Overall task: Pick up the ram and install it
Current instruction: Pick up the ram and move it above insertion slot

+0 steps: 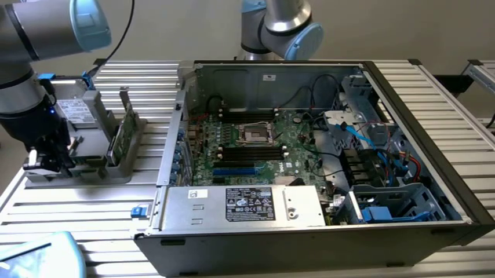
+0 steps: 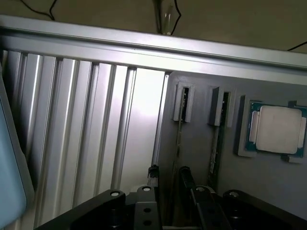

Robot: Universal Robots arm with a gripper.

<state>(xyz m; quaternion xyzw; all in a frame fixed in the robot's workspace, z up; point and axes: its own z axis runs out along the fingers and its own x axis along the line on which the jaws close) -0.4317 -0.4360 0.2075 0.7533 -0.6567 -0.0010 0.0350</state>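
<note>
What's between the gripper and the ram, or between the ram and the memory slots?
Nothing visible between the gripper and the ram, which stands on edge in the gray holder. Toward the black memory slots, the open case's side wall rises between holder and motherboard; the slots themselves lie uncovered.

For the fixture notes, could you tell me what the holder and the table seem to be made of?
Holder: matte grey, probably plastic, given its dull, even surface. Table: ribbed silver metal, likely aluminium, given the bright sheen along its slats.
</note>
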